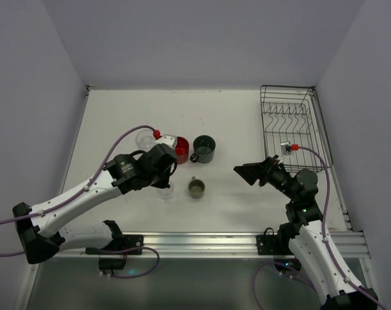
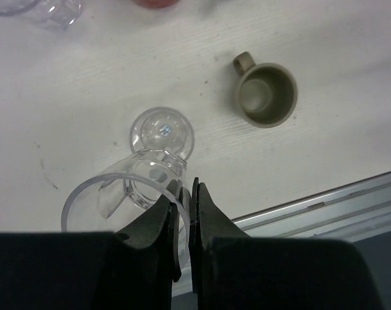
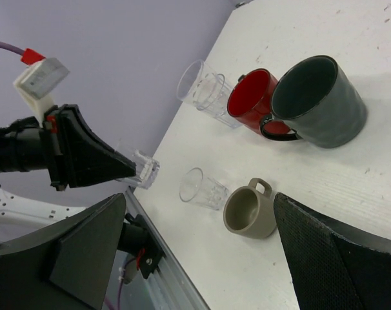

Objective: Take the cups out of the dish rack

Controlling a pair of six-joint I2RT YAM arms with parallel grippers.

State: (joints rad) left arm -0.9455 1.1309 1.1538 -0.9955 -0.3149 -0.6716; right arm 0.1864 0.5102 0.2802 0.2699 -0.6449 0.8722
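The black wire dish rack (image 1: 292, 126) stands at the back right, and I see no cup in it. My left gripper (image 2: 188, 187) is shut on the rim of a clear tumbler (image 2: 134, 184), held tilted well above the table. Below it a second tumbler (image 2: 162, 129) stands on the table. An olive-tan mug (image 1: 196, 187) sits to its right. A red mug (image 1: 181, 150) and a dark grey-green mug (image 1: 204, 148) stand together further back, with clear tumblers (image 3: 205, 90) to their left. My right gripper (image 1: 247, 173) hovers open and empty, facing the mugs.
A metal rail (image 1: 202, 242) runs along the table's near edge. Purple walls close in the table at the left, back and right. The right arm (image 1: 305, 194) stands just in front of the rack.
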